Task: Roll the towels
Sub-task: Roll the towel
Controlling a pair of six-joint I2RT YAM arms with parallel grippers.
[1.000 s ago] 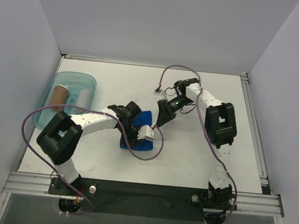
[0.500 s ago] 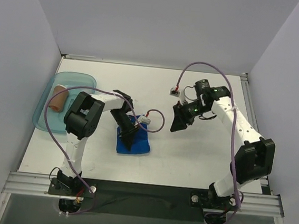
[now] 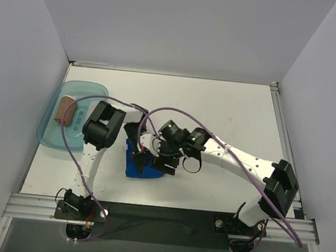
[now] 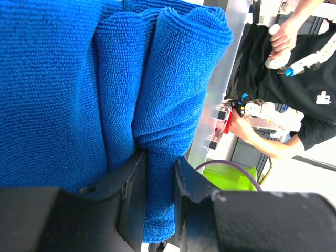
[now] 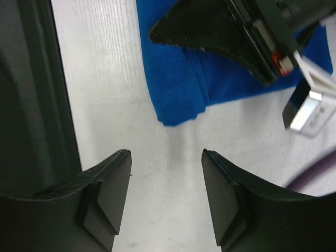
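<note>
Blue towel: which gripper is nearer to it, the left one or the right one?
Left. The left gripper is shut on a rolled fold of the blue towel. The right gripper hangs beside the towel's corner, jaws open, not touching it.

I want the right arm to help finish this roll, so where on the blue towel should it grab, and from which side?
Probably the free rounded end of the blue towel, nearest the open right gripper. Come down from above, fingers straddling the thick fold. The left gripper pinches a fold farther along, so only this end is clear.
</note>
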